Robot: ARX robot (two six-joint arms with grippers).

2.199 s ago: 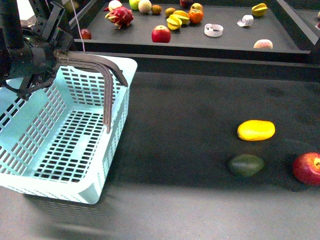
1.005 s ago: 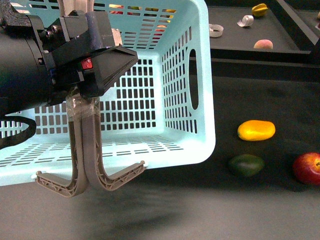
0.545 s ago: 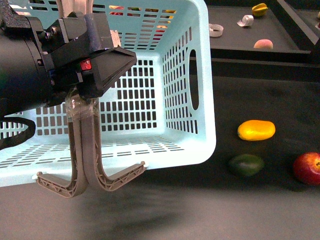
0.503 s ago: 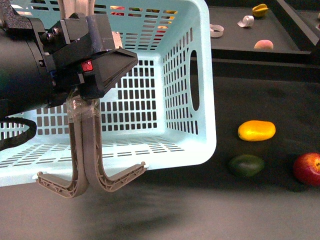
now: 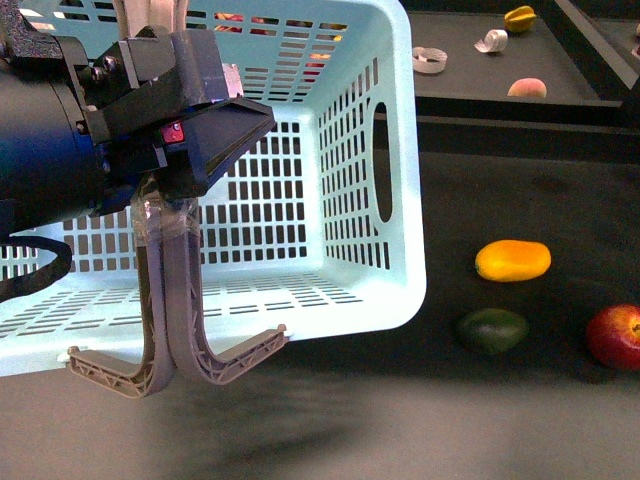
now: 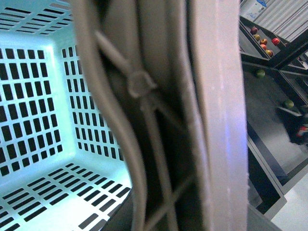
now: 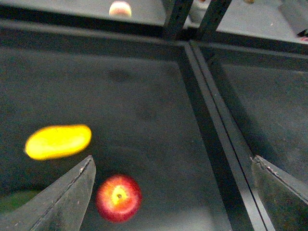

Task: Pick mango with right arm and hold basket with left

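Turquoise slotted plastic basket [image 5: 400, 150], on the dark table [image 5: 560, 400] two seconds ago, now hangs by taped grey-brown handles [image 5: 165, 290] clamped in the black left gripper [image 5: 168, 205]; oblong yellow mango [image 5: 512, 260] lies ungrasped, right gripper [image 7: 172, 161] jaws apart

On my dark matte worktop [image 5: 520, 430] a dark green oval fruit [image 5: 492, 330] lies to my right, with a glossy red apple [image 5: 614, 337] further right, near it but not touching. My right wrist view looks down on that apple [image 7: 118, 197], stem dimple up. Beyond a black rail, a raised dark tray [image 5: 470, 78] carries a white ring of tape [image 5: 430, 60], a crumpled white scrap [image 5: 490, 41], a yellow star fruit [image 5: 518, 18] and a pale pinkish peach [image 5: 526, 89], all apart.
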